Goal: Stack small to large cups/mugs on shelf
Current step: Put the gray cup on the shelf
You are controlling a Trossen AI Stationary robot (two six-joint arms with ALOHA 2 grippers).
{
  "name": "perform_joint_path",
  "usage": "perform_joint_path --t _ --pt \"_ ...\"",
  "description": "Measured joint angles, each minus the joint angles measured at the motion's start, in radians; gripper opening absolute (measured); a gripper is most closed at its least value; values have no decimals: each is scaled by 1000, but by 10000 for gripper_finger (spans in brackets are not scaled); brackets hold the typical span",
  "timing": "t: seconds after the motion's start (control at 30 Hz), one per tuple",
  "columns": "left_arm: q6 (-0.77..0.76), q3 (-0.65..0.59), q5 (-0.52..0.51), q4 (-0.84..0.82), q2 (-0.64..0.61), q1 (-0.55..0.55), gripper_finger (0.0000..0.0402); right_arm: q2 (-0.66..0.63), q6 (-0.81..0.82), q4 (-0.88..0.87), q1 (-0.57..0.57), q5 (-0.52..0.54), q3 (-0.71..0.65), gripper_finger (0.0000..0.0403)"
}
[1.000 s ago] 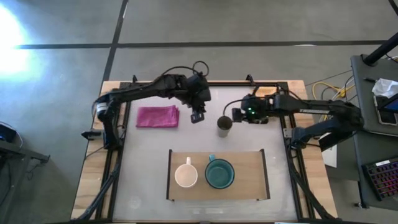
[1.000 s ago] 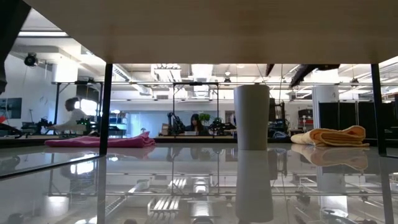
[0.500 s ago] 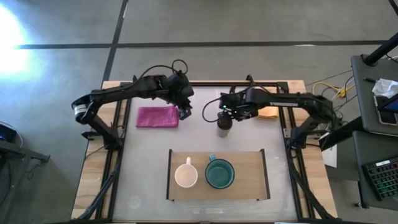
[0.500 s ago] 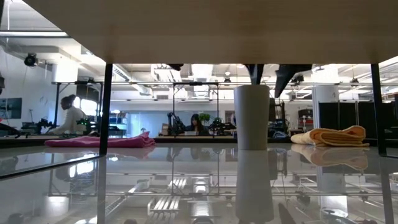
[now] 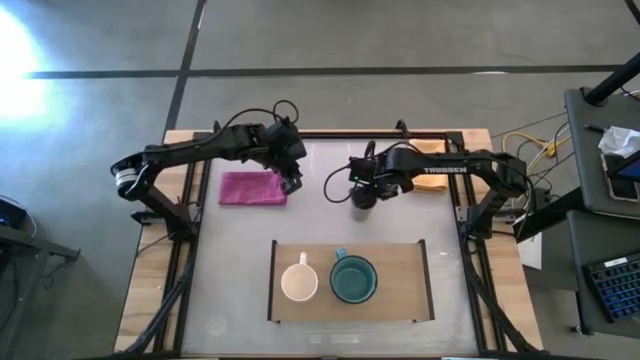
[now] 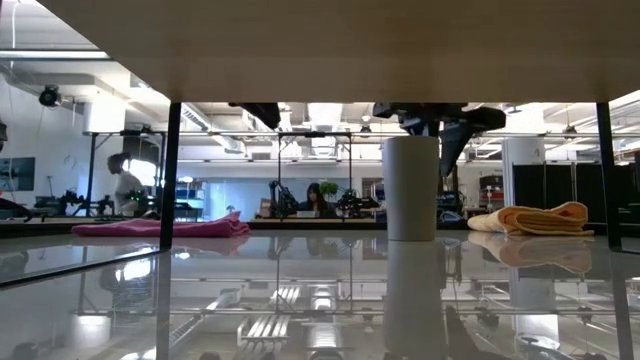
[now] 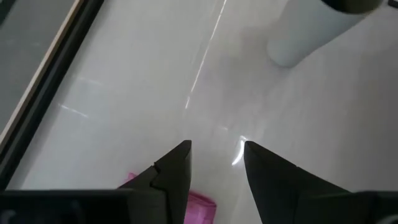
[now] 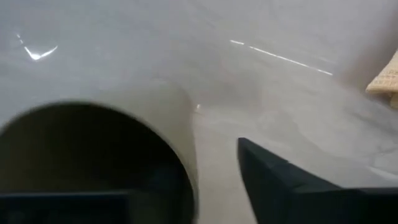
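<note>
Looking down on the white tabletop (image 5: 240,260), the biggest thing on it is the shelf (image 5: 400,285), a light-wood board with black rails on its short sides, standing raised on black legs along the near edge, about midway between the two near corners. Two vessels sit on that board side by side, not stacked: the teal-green mug (image 5: 353,280) at the board's middle, and the cream-white mug (image 5: 299,283) just beside it toward the board's left rail, apart from it.

The left arm reaches in from the far left corner. Its left gripper (image 5: 291,182) hangs over the tabletop at the edge of the pink cloth (image 5: 253,187), which lies flat near the far left corner. From the left wrist camera its two dark fingers (image 7: 177,171) stand parted with bare tabletop between them, holding nothing, and a scrap of pink shows under them.

The right arm comes in from the far right edge, over the orange cloth (image 5: 432,180) lying near the far right corner. The right gripper (image 5: 364,192) is right on top of the small white cup (image 5: 361,205), which stands upright on the tabletop beyond the shelf's far edge. From table height the cup (image 6: 411,188) has dark arm parts just above and behind it. The right wrist camera shows the cup's round mouth (image 8: 93,162) close up against one dark finger (image 8: 280,186); whether the fingers grip the rim, I cannot tell.
</note>
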Motion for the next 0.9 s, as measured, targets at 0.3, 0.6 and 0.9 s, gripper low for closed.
perform_joint_path --t 0.3,0.6,0.9 --pt "9 -1 -3 9 0 23 133 -57 -69 -82 0 26 30 12" --pt "8 -2 -2 49 0 26 133 -270 -7 -382 105 32 241 10" --pt "6 -2 -1 67 0 26 133 -321 -76 -505 311 -3 345 9"
